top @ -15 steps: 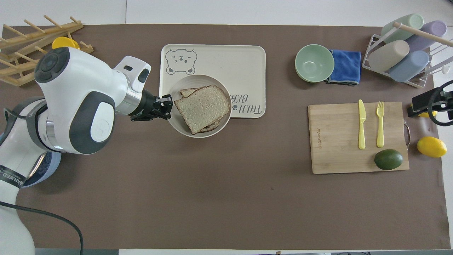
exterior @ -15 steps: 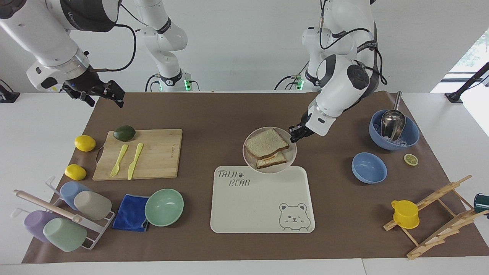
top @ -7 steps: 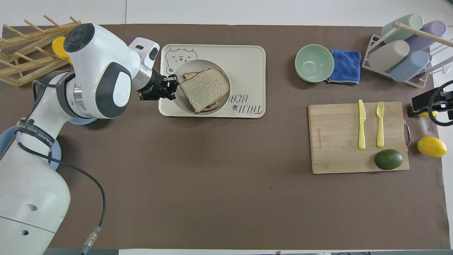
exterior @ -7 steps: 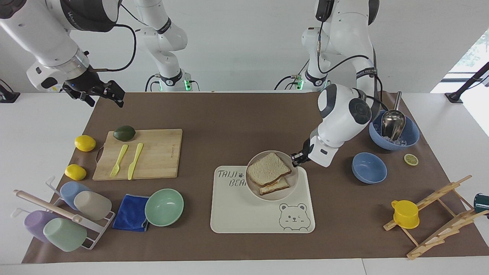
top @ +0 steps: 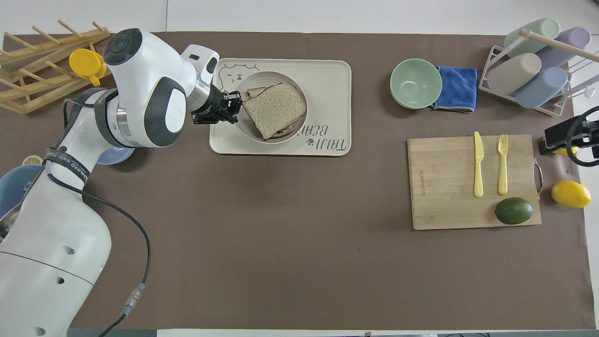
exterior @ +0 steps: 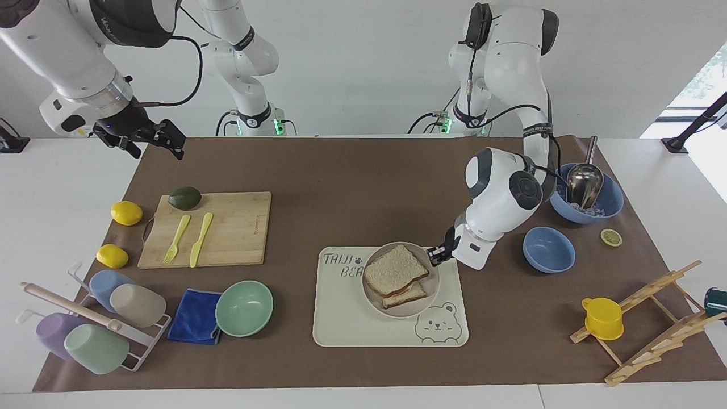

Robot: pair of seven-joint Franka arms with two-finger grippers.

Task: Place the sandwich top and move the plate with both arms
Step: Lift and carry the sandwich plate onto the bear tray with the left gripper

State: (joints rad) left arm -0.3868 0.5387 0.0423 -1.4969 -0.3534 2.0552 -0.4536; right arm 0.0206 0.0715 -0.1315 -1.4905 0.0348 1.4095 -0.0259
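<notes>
The sandwich top [exterior: 396,269] [top: 274,109], a pale speckled bread slice with brown crust, lies on a lower slice on the round beige plate [exterior: 427,301] [top: 243,133]. The plate is over the cream bear tray [exterior: 363,326] [top: 327,84]; whether it touches the tray I cannot tell. My left gripper [exterior: 436,254] [top: 231,109] is shut on the plate's rim at the edge toward the left arm's end. My right gripper [exterior: 149,138] [top: 564,140] waits raised over the table edge at the right arm's end, near the cutting board.
A cutting board [exterior: 238,238] holds a yellow fork, knife and an avocado [exterior: 184,197]. Two lemons [exterior: 126,213], a cup rack [exterior: 91,318], blue cloth and green bowl [exterior: 244,308] are nearby. Two blue bowls [exterior: 548,249], a lemon slice, a yellow cup [exterior: 603,318] and wooden rack stand toward the left arm's end.
My left gripper has carried the plate with the sandwich away from the robots, from the brown mat onto the area over the bear tray. The right arm has not moved.
</notes>
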